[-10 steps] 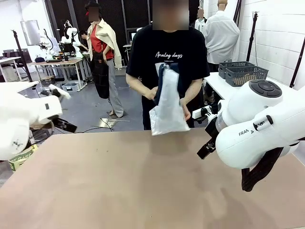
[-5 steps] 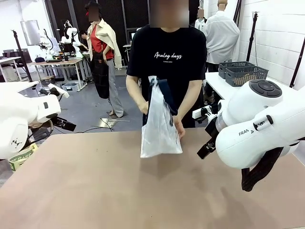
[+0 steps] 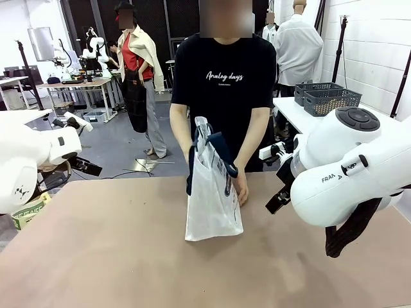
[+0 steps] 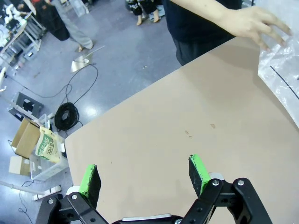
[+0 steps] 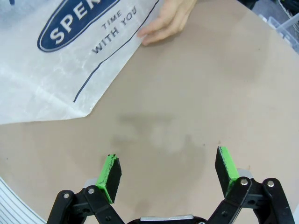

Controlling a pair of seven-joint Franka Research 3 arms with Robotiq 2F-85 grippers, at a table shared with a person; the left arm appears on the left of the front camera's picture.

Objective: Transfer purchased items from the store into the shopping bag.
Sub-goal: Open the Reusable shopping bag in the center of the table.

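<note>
Front view: a person in a black T-shirt stands at the far side of the bench, steadying the shopping bag upright on it.
Bag's place: its bottom edge sits on the bench top, about midway between the two arms and nearer the person's edge.
Bag's look: translucent whitish plastic, crinkled and flat-sided, taller than it is wide.
Handles: the navy strap handles flop over the bag's mouth and hang down its front.
Print: the right wrist view shows a navy oval logo with white capital letters, cut off by the frame. "TIME WITH YOU" is printed in navy beside it, and a thin navy line runs round the panel.
Contents: I cannot make out what is inside through the plastic.
Person's hands: one hand lies low against the bag's side at picture right, fingers touching the plastic. The other hand is spread just beside the bag's upper edge in the left wrist view.
Left jaws: wide apart with nothing between them. The left pads are bright green over bare bench, well apart from the bag.
Right jaws: wide apart and empty. The right pads hang over bare bench, near the bag's corner but clear of it.
Arms: the left arm is at picture left and the right arm bulks large at picture right.
</note>
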